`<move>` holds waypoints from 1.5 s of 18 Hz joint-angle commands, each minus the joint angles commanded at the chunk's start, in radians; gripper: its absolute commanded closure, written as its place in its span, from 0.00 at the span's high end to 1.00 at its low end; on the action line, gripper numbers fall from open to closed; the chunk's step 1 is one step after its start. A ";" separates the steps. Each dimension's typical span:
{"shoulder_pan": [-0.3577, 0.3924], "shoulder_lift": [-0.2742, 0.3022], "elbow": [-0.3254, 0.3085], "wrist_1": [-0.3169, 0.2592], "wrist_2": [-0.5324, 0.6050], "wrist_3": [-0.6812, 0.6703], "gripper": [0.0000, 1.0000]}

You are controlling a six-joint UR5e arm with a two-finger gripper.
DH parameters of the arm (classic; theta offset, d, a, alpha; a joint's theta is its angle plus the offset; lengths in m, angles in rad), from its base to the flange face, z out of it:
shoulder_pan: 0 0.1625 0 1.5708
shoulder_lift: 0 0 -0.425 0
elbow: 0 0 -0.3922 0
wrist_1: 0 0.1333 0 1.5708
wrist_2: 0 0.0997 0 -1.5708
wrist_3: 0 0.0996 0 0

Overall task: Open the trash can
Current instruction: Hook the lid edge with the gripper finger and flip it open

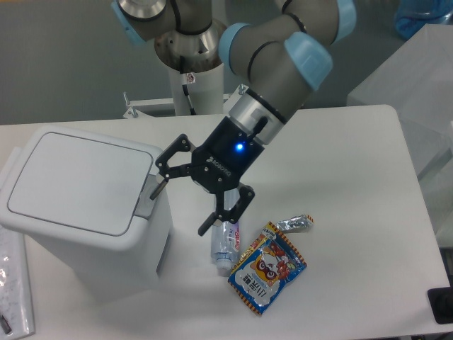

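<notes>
The trash can [85, 205] is a large white boxy bin at the left of the table, lid flat and closed. Its grey push-button tab [147, 202] sits on the right edge of the lid. My gripper [180, 210] is open and empty, just right of the bin. Its upper fingertip [157, 188] is right at the tab; I cannot tell whether it touches it. The lower fingertip [204, 229] hangs over the table by a small bottle.
A small plastic bottle [226, 246], a colourful snack packet [267, 267] and a crumpled silver wrapper [295, 224] lie on the white table right of the bin. A clear object [14, 283] lies at the left edge. The arm reaches in from the back.
</notes>
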State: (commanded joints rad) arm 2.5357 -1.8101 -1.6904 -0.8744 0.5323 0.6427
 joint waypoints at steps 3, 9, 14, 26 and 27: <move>0.002 0.000 -0.003 0.000 0.000 0.002 1.00; 0.003 0.000 -0.002 0.000 0.003 0.006 1.00; 0.002 -0.002 -0.003 0.000 0.008 0.012 1.00; 0.000 -0.003 -0.015 0.002 0.011 0.018 1.00; 0.000 -0.005 -0.014 0.002 0.011 0.018 1.00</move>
State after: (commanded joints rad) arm 2.5357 -1.8147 -1.7043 -0.8728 0.5430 0.6611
